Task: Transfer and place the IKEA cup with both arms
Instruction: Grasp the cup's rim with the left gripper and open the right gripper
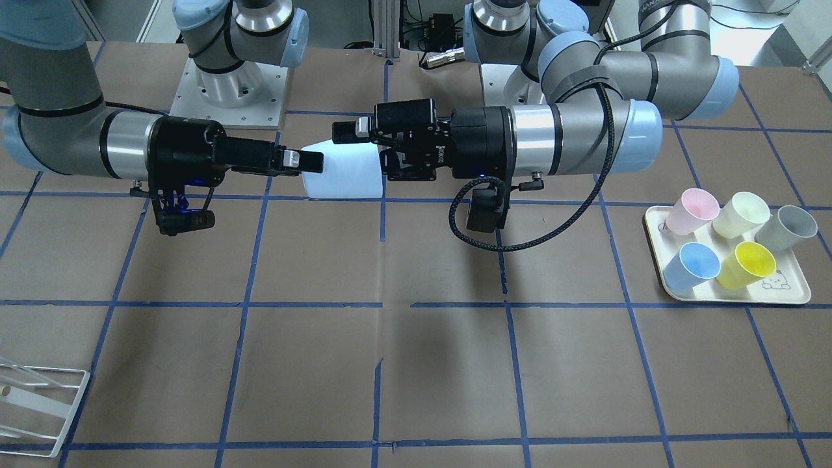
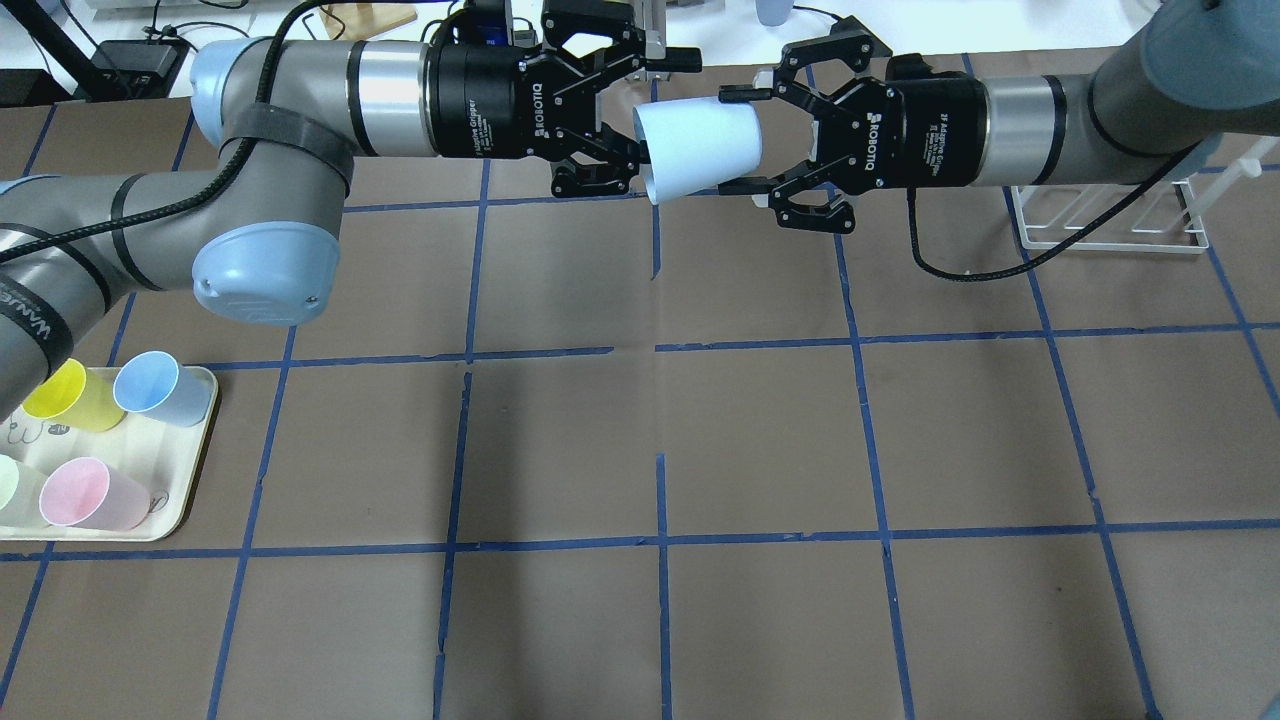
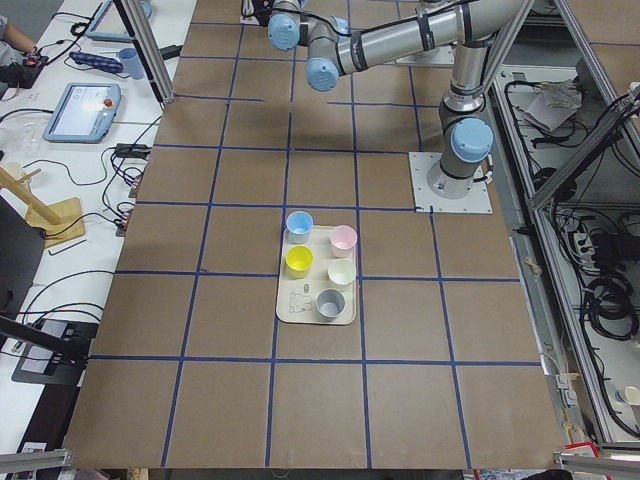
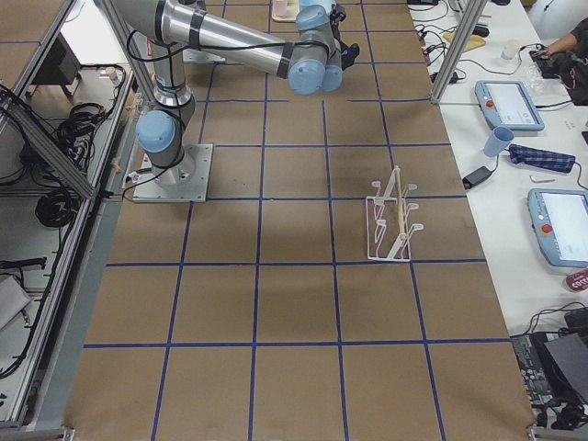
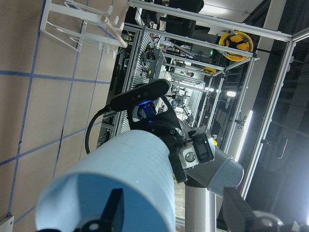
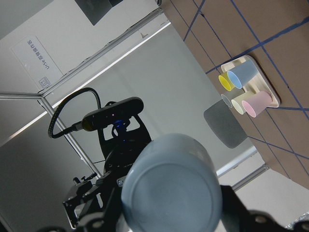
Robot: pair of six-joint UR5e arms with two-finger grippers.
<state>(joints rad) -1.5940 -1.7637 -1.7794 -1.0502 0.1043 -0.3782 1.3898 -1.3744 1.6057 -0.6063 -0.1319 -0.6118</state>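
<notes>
The pale light-blue IKEA cup (image 2: 700, 150) hangs on its side above the far middle of the table, held between both arms. Its mouth faces my left gripper (image 2: 665, 113) and its base faces my right gripper (image 2: 728, 142). The right gripper's two fingers press on opposite sides of the cup's base end, so it is shut on the cup (image 6: 169, 188). The left gripper is open wide. One of its fingers reaches inside the cup's mouth (image 5: 130, 169) and the other stands well clear of the wall. The front view shows the cup (image 1: 341, 172) between both hands.
A cream tray (image 2: 190, 480) on the robot's left side holds the other blue cup (image 2: 160, 388) and yellow, pink, pale-yellow and grey cups (image 1: 790, 227). A white wire rack (image 2: 1110, 215) stands on the table under the right arm.
</notes>
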